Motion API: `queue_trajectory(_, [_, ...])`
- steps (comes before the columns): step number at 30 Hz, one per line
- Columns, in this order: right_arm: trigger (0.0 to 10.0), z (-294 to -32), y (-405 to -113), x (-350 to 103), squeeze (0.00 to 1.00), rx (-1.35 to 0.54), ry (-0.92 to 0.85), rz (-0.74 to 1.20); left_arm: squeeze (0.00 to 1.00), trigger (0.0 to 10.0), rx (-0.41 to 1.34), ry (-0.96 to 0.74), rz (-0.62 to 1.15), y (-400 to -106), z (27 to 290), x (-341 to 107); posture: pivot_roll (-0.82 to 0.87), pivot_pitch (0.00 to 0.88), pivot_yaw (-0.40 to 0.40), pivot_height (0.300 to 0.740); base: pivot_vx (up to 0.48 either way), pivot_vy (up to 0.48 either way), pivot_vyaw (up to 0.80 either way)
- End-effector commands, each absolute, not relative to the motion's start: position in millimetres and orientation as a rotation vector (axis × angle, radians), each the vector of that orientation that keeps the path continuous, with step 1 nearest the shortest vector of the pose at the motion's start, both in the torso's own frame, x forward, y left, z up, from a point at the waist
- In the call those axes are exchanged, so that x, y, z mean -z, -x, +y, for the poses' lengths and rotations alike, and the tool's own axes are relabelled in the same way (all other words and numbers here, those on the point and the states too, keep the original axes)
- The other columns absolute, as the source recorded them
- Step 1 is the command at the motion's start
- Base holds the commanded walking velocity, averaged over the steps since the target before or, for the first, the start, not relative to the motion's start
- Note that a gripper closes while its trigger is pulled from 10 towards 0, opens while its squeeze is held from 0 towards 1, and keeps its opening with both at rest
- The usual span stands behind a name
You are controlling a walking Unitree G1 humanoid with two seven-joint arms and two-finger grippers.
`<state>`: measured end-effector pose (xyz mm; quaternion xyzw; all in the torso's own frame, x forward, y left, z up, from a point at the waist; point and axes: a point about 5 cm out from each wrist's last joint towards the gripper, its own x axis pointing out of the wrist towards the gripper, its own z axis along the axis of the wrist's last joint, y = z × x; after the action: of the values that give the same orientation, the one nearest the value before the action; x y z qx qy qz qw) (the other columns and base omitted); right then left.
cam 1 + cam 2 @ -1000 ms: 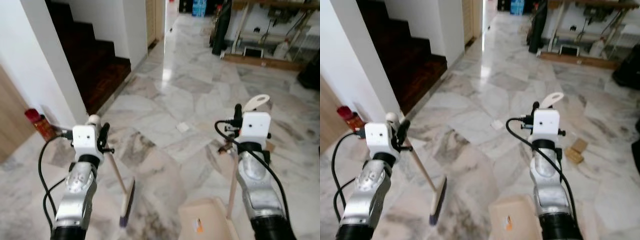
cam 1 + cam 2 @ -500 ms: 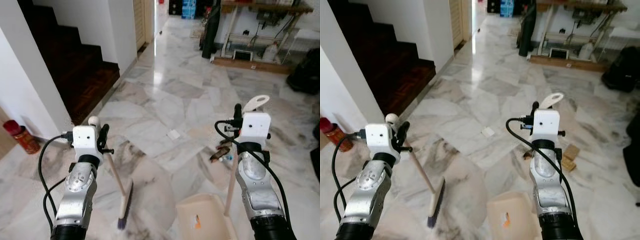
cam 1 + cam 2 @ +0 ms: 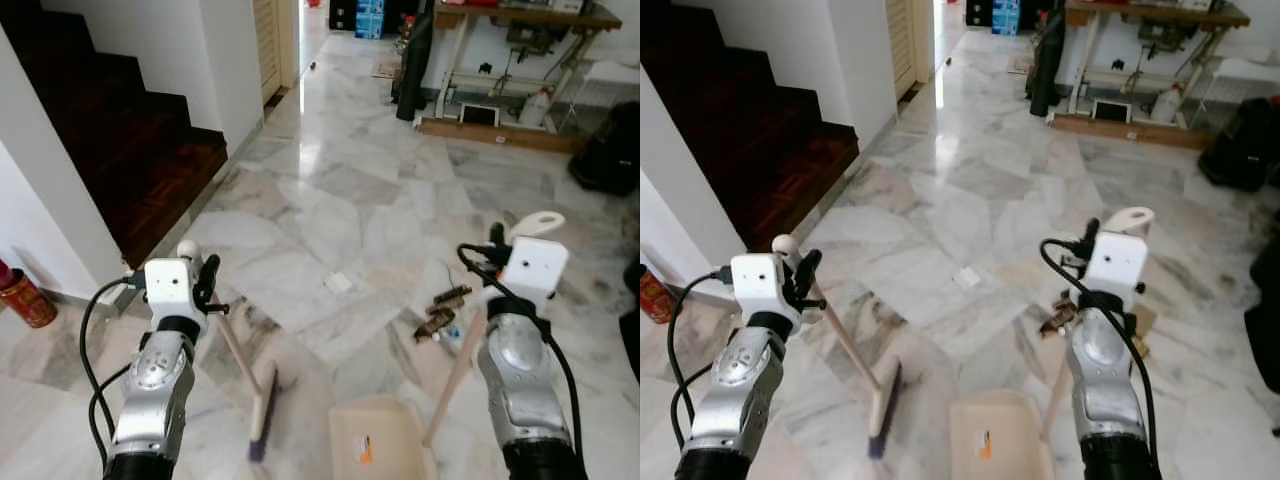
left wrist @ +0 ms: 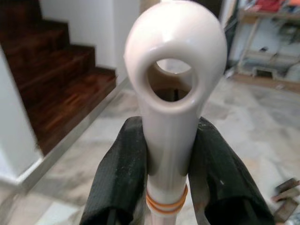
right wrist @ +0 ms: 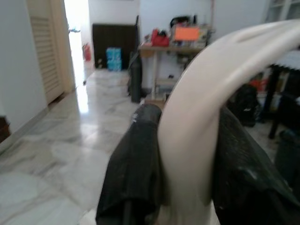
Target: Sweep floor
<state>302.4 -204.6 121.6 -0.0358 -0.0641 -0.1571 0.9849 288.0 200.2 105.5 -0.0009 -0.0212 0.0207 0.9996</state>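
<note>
Underfoot, a marble floor (image 3: 340, 200) in grey and white veining, running away toward a bright doorway; on the robot's left, a dark wooden staircase (image 3: 120, 130) behind a white wall (image 3: 45, 210), its upper steps cut off by the frame; far ahead on the right, a wooden table (image 3: 520, 20) crowded with gear too small to identify, and a black bag (image 3: 605, 160) clipped by the frame edge.

Low between the arms, a cream dustpan (image 3: 375, 445) flat on the floor, its near edge cut off by the frame, its long pole rising to a looped top; clamped around that top, the right gripper (image 5: 187, 145), black fingers (image 5: 136, 164) pressed on either side of the curved cream handle in the right wrist view; lower pole partly hidden behind the silver forearm in the eye views.

Left of the dustpan, a broom (image 3: 245, 370) with a pale stick slanting down to a blurred bristle head on the floor, bristle detail hard to make out; closed on its ring-ended cap, the left gripper (image 4: 168, 154), pads (image 4: 119, 178) tight against the white shaft just above an orange band.

Ahead of the right arm, a small heap of brown scraps (image 3: 440, 310) on the marble, partly screened by the right wrist in the right eye view, nature unclear; further left, apart from the heap, a small white scrap (image 3: 338, 283); at the left frame edge, a red can (image 3: 22, 298), half cut off.
</note>
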Motion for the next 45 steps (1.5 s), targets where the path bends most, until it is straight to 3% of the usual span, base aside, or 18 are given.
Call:
queue_trajectory(1, [10.0,-217.3,-297.9,-125.9,0.0,0.355,0.076,-0.156,0.0,10.0,-0.043,-0.029,-0.081,-289.5,203.4,-113.7,-0.07,0.0,0.004,0.74,0.341,0.0,0.0])
queue_trajectory(23, [10.0,-209.8,-288.1,-107.4,0.0,0.3,0.057,-0.107,0.0,10.0,-0.048,-0.034,-0.072,-281.2,211.5,-108.3,-0.06,0.0,-0.005,0.74,0.338,0.0,0.0])
queue_trajectory(36, [10.0,-205.7,-297.5,-125.3,0.0,0.245,0.093,-0.176,0.0,10.0,-0.075,-0.034,-0.102,-286.2,213.0,-116.3,-0.06,0.0,-0.008,0.74,0.334,0.0,0.0])
queue_trajectory(45, [10.0,-200.4,-298.6,-130.9,0.0,0.212,0.11,-0.203,0.0,10.0,-0.079,-0.034,-0.111,-287.3,212.6,-118.2,-0.06,0.0,-0.007,0.74,0.335,0.0,0.59])
